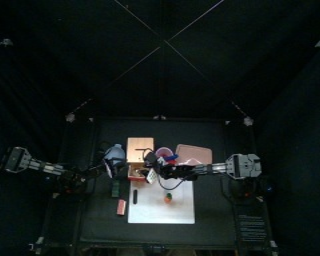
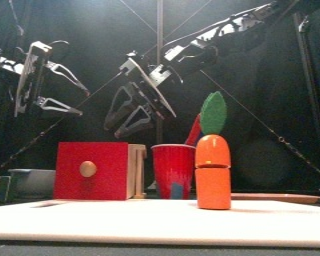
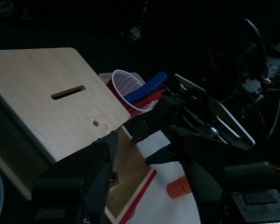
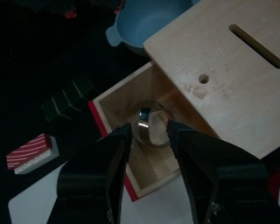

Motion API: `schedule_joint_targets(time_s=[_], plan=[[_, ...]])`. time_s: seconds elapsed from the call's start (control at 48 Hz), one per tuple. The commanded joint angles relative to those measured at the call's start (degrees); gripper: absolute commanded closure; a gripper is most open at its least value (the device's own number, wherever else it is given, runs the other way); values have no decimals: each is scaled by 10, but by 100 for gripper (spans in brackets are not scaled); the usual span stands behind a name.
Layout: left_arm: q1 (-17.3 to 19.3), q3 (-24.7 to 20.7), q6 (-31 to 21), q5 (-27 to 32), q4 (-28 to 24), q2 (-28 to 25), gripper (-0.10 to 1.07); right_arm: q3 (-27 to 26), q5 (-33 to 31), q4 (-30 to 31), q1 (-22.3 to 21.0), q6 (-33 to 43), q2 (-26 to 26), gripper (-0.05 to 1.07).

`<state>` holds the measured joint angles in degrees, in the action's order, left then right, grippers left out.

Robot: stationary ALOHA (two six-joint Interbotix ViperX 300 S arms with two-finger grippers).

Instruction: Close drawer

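Note:
The wooden drawer box [image 1: 140, 147] stands at the back left of the table. Its top has a slot [image 4: 257, 45]. The red drawer front with a wooden knob [image 2: 87, 169] faces the front view. From above, the drawer [image 4: 122, 131] stands pulled out of the box, red-rimmed with a wooden inside. My right gripper [image 4: 154, 147] hangs open just above it, with a round knob-like piece [image 4: 156, 122] showing between the jaws. It touches nothing in the front view [image 2: 140, 120]. My left gripper [image 3: 149, 179] is open and empty beside the box's left side [image 1: 116, 160].
A red cup [image 2: 172, 170] stands right of the box. An orange carrot toy [image 2: 212, 172] with a green leaf stands on the white board [image 1: 170, 212] in front. A pink plate [image 1: 194, 153] lies at the back right, a blue bowl [image 4: 149, 22] lies left of the box, and a red-and-white block [image 4: 31, 150] lies front left.

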<state>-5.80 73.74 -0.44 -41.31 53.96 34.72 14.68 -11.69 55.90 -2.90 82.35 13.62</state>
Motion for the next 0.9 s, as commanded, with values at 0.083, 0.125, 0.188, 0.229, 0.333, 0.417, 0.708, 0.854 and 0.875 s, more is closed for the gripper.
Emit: schedule_joint_targets(time_s=[0.083,0.125,0.188,0.229,0.333,0.417,0.708,0.854,0.875], plan=[[24,-15,1,-4,6,0,11,-16,1,7,22,-1,-41,26],[37,-24,1,-3,11,0,11,-16,1,8,31,-1,-44,26],[67,-43,4,-3,19,0,11,-17,1,8,46,-1,-45,26],[88,-54,7,2,19,-4,11,-18,1,8,55,-1,-45,26],[153,-83,9,42,3,-19,12,-25,2,11,76,-1,-29,26],[217,-116,7,111,-8,-43,14,-29,2,16,81,-1,-12,27],[396,-235,10,293,-46,-174,59,-37,2,37,82,-1,18,44],[428,-269,7,307,-76,-228,79,-40,2,39,80,-1,26,59],[430,-273,8,308,-78,-234,79,-40,2,39,80,-1,28,61]])
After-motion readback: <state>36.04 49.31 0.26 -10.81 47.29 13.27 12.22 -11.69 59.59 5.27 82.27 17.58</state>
